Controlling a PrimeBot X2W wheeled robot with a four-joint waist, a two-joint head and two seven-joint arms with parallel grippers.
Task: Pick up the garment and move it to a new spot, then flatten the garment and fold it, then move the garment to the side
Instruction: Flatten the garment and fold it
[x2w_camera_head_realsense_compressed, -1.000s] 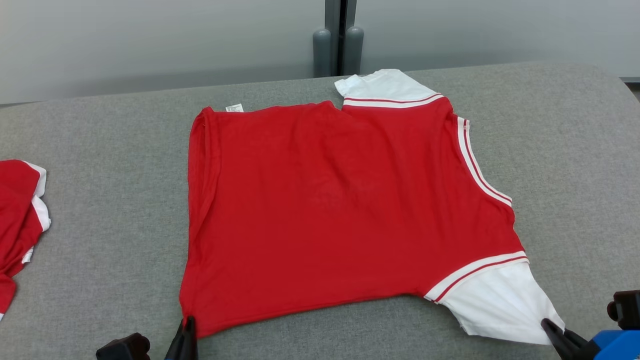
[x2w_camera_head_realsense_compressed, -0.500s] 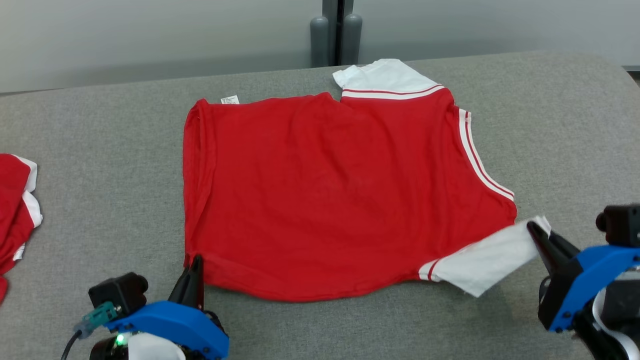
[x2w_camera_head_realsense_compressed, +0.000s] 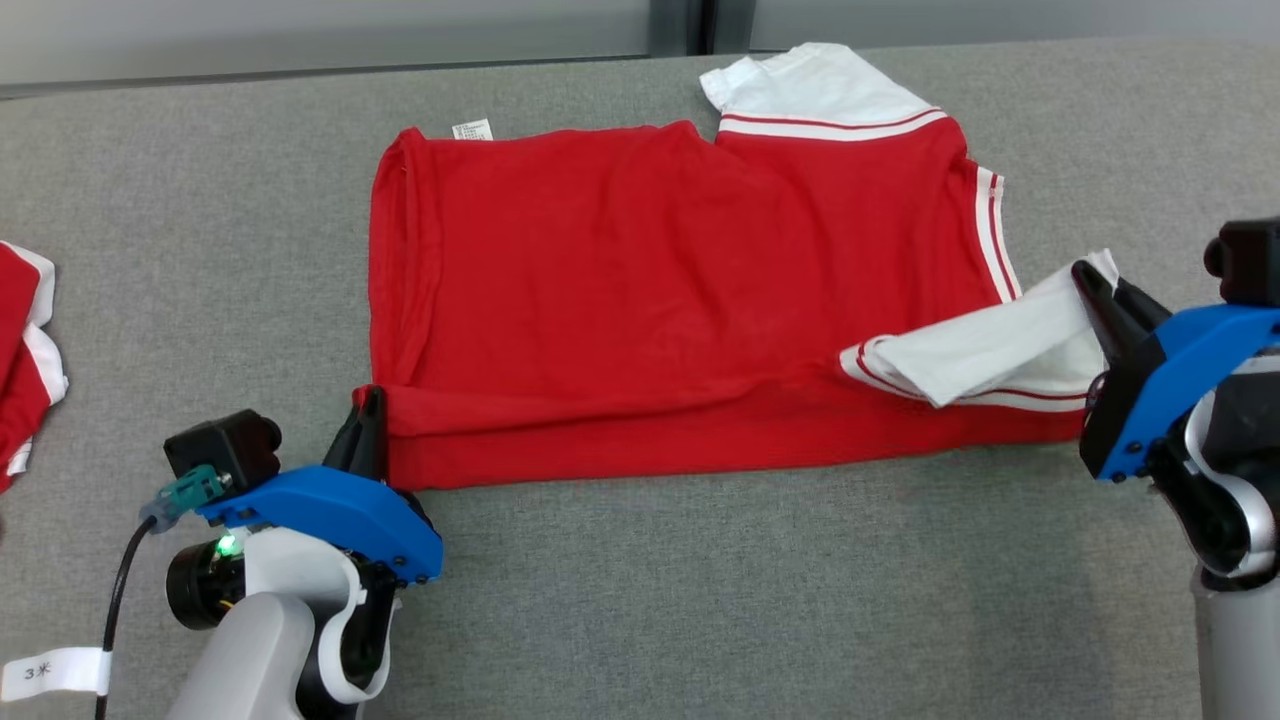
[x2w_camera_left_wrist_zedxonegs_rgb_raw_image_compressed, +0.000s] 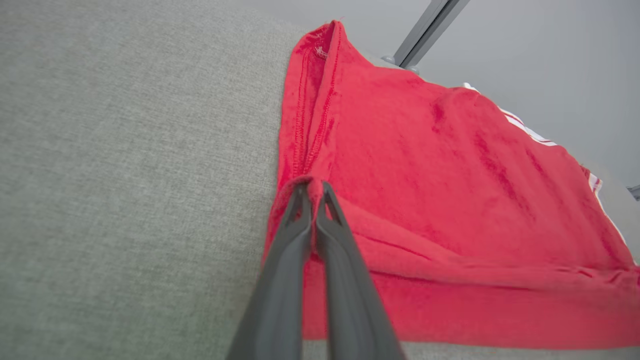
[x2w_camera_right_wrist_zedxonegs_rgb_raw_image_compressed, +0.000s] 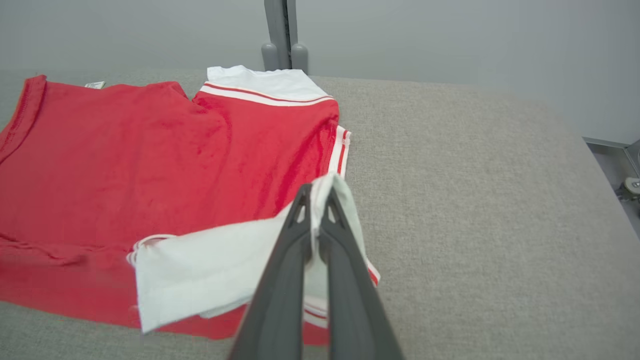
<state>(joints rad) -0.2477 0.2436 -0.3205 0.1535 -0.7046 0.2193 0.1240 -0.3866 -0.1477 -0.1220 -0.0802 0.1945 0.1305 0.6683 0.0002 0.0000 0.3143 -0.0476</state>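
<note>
From the head camera I see the red knit short-sleeved shirt with white sleeves (x2w_camera_head_realsense_compressed: 650, 280) lying on the grey fabric-covered table (x2w_camera_head_realsense_compressed: 700, 600), its near edge turned over onto itself in a long fold. My left gripper (x2w_camera_head_realsense_compressed: 372, 405) sits at the shirt's near left corner. The left wrist camera makes plain what the head view leaves vague: the two dark fingers are pressed together with the red hem corner pinched between their tips. My right gripper (x2w_camera_head_realsense_compressed: 1085, 275) is at the shirt's near right end, and the right wrist camera shows it clamped on the edge of the near white sleeve (x2w_camera_right_wrist_zedxonegs_rgb_raw_image_compressed: 210, 272), which is folded back toward the red body. The head view adds a second bundle of red-and-white cloth (x2w_camera_head_realsense_compressed: 25, 350) well to the shirt's left. The right wrist camera adds two grey round-topped posts (x2w_camera_right_wrist_zedxonegs_rgb_raw_image_compressed: 282, 52) just beyond the shirt's far edge.
</note>
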